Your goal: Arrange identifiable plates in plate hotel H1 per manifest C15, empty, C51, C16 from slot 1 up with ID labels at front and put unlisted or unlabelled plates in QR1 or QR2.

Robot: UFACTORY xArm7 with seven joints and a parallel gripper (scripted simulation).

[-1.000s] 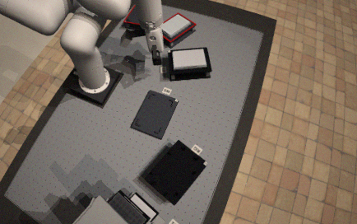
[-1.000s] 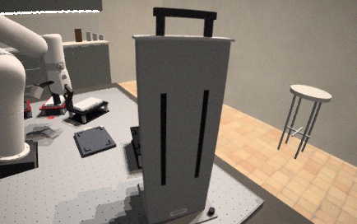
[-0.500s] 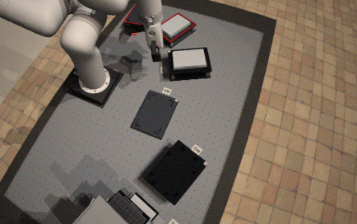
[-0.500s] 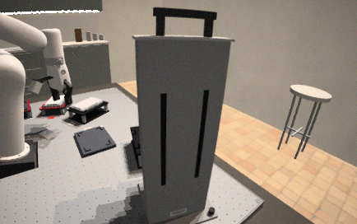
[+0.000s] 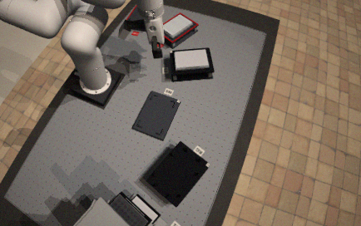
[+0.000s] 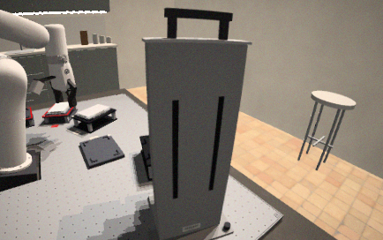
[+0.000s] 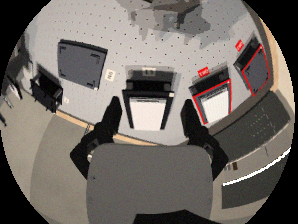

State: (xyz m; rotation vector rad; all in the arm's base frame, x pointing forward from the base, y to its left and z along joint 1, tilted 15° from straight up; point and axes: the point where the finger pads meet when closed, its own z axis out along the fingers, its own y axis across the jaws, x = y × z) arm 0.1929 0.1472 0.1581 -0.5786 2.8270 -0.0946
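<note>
My gripper (image 5: 157, 49) is open and empty. It hangs just off the near short end of a white-topped plate (image 5: 191, 59) that sits on a raised black nest (image 5: 192, 71). In the wrist view the plate (image 7: 149, 106) lies ahead, between my two fingers. In the exterior view the gripper (image 6: 63, 93) hangs above the deck behind this plate (image 6: 93, 111). A second white plate (image 5: 178, 25) sits in a red-edged quarantine nest. The hotel H1 (image 6: 194, 132) is a tall grey tower with a black handle; its slots are hidden from this side. Only its top (image 5: 121, 209) shows in the top view.
Another red-edged nest (image 7: 254, 70) lies beside the first, dark inside and partly hidden by my arm. A flat dark grey nest (image 5: 156, 115) lies mid-deck, and a raised black nest (image 5: 176, 172) stands closer to the hotel. My arm's base (image 5: 95, 85) stands at the left. A stool (image 6: 328, 123) stands off the deck.
</note>
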